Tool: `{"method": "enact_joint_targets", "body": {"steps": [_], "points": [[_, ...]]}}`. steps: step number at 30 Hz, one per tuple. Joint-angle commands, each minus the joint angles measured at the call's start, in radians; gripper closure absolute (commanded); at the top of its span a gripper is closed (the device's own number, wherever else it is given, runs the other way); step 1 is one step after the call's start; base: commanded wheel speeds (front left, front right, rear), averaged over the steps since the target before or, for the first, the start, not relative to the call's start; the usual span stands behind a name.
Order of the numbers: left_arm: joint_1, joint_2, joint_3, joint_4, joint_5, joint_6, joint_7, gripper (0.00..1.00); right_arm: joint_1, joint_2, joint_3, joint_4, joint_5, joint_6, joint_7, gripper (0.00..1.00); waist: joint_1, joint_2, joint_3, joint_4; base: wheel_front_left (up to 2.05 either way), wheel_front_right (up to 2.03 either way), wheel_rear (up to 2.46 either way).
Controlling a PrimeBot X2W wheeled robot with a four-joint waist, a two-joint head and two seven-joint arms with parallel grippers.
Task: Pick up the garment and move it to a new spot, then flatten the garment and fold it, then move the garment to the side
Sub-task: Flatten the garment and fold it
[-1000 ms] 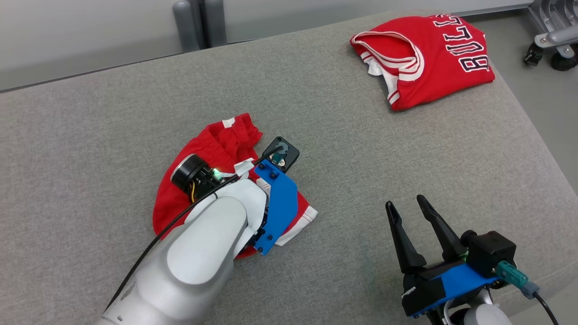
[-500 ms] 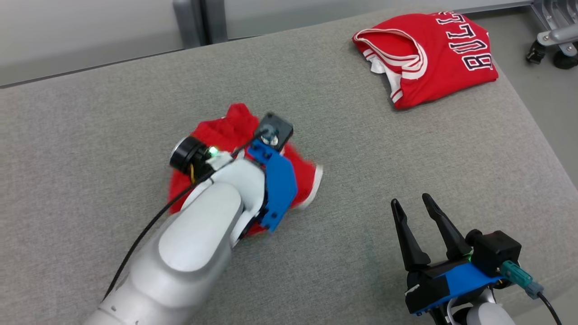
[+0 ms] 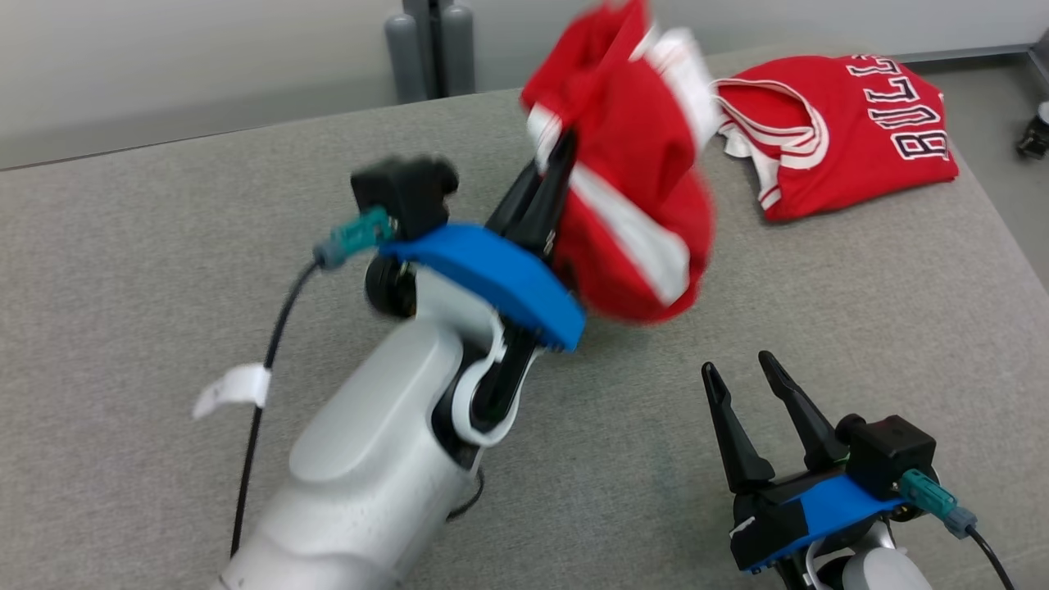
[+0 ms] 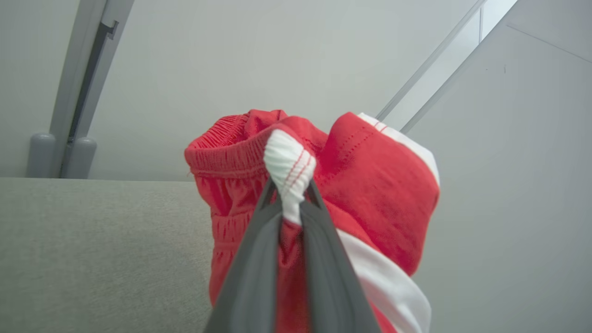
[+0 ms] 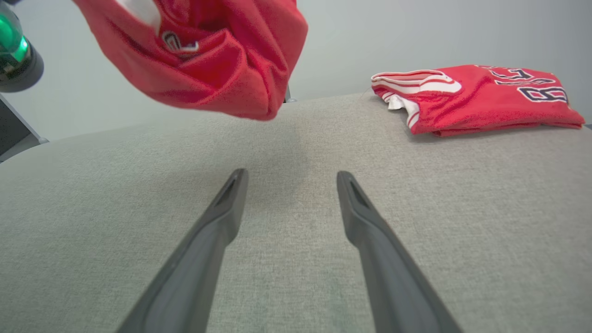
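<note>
The garment, red shorts (image 3: 635, 188) with white stripes, hangs bunched in the air above the grey cushioned surface (image 3: 164, 246). My left gripper (image 3: 557, 160) is shut on them; in the left wrist view its fingers (image 4: 259, 249) pinch a white strip of the shorts (image 4: 370, 194). My right gripper (image 3: 737, 373) stands open low at the lower right, nothing between its fingers (image 5: 217, 222). In the right wrist view the shorts (image 5: 208, 55) dangle at the upper left, well clear of the surface.
A folded red jersey (image 3: 852, 131) with dark lettering lies at the far right corner, also the jersey (image 5: 471, 97) in the right wrist view. Grey posts (image 3: 430, 49) stand behind the surface. The surface's right edge (image 3: 1016, 262) drops to the floor.
My left gripper has lifted the shorts off the surface and swung them up and to the right. The head camera has shifted slightly. The right gripper has stayed put.
</note>
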Motion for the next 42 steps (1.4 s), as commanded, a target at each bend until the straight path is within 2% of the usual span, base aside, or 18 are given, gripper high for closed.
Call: {"method": "enact_joint_targets", "body": {"steps": [1,4,9,10,11,12,19,25,30,33,36,37,38,42], "points": [[0.047,0.008,-0.018,0.064,-0.007,0.020,-0.025,1.00,-0.004,-0.001,-0.001,-0.005,-0.002,0.000,0.003,0.00,0.0001,0.0000,-0.003,0.016,0.00,0.00,0.00],[0.104,0.007,-0.037,0.183,0.005,0.037,-0.058,1.00,0.001,-0.001,0.000,-0.010,-0.006,0.000,0.008,0.00,0.0001,0.0000,-0.010,0.038,0.00,0.00,0.00],[0.182,0.021,-0.045,0.332,0.014,0.041,-0.109,1.00,0.007,-0.001,0.000,-0.015,-0.012,0.000,0.018,0.00,0.0001,0.0000,-0.029,0.068,0.00,0.00,0.00],[0.194,0.023,-0.048,0.349,0.014,0.034,-0.114,0.95,0.010,-0.002,-0.003,-0.016,-0.015,0.000,0.020,0.00,0.0001,0.0000,-0.034,0.074,0.00,0.00,0.00],[0.204,0.029,-0.051,0.365,0.015,0.030,-0.118,0.55,0.013,-0.001,-0.003,-0.018,-0.017,0.000,0.023,0.00,0.0001,0.0000,-0.037,0.078,0.00,0.00,0.00],[0.211,0.036,-0.052,0.376,0.019,0.029,-0.123,0.00,0.016,-0.001,-0.006,-0.019,-0.018,0.000,0.024,0.00,0.0001,0.0000,-0.042,0.083,0.00,0.00,0.00],[0.279,0.102,-0.066,0.351,0.067,0.009,-0.166,0.00,0.042,-0.001,-0.011,-0.028,-0.023,0.000,0.040,0.00,0.0001,0.0000,-0.087,0.103,0.00,0.00,0.00],[0.310,0.237,-0.125,0.241,0.141,-0.016,-0.137,0.00,0.062,-0.001,-0.008,-0.036,-0.024,0.000,0.051,0.00,0.0001,0.0000,-0.124,0.105,0.00,0.00,0.00],[0.256,0.359,-0.168,0.133,0.189,-0.043,-0.020,0.00,0.067,-0.001,0.000,-0.046,-0.024,0.000,0.058,0.00,0.0001,0.0000,-0.128,0.099,0.00,0.00,0.00],[0.208,0.418,-0.170,0.082,0.154,-0.110,0.087,0.00,0.065,-0.001,0.012,-0.051,-0.025,0.000,0.061,0.00,0.0001,0.0000,-0.123,0.090,0.00,0.00,0.00],[0.166,0.458,-0.136,0.046,0.037,-0.167,0.192,0.00,0.053,-0.002,0.026,-0.053,-0.022,0.000,0.062,0.00,0.0001,0.0000,-0.113,0.073,0.00,0.00,0.00],[0.154,0.474,-0.127,0.035,-0.008,-0.179,0.236,0.00,0.050,-0.002,0.031,-0.052,-0.018,0.000,0.061,0.00,0.0001,0.0000,-0.109,0.066,0.00,0.00,0.00],[0.154,0.474,-0.127,0.035,-0.008,-0.179,0.236,0.00,0.050,-0.002,0.031,-0.052,-0.018,0.000,0.061,0.00,0.0001,0.0000,-0.109,0.066,0.00,0.00,0.00],[0.116,0.535,-0.068,0.029,-0.212,-0.191,0.426,0.00,0.041,-0.002,0.055,-0.040,0.003,0.000,0.047,0.00,0.0001,0.0000,-0.096,0.028,0.00,0.00,0.00]]}}
